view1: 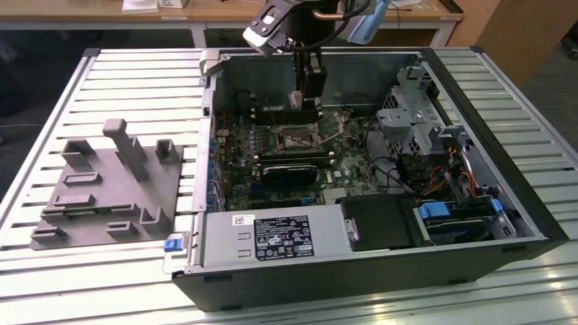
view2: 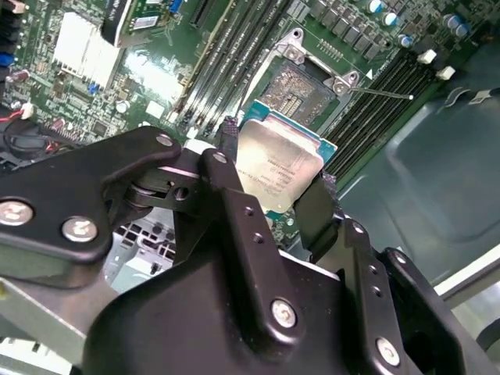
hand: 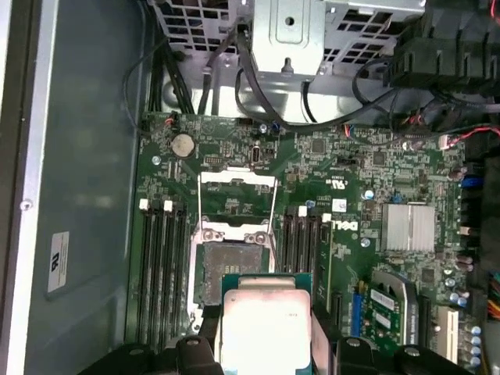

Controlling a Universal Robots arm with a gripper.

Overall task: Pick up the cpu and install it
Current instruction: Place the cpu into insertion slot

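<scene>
One cpu (view2: 277,168) | pale silver top, thin green rim | clamped in pincer (view2: 275,178) | near open socket (view2: 301,90)

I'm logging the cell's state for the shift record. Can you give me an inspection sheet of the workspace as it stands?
Surface: slatted metal table carrying an open computer case.
Job's things: cpu held in the air over the open, empty socket on the motherboard; not seated.
Clutter: grey holder block on the table, at the exterior view's left of the case.
Grippers: gripper shut on the cpu, inside the case.
Cables: black cables beside the motherboard; coloured wires at the case's side on the exterior view's right.
Surroundings: wooden desk behind the table.
</scene>
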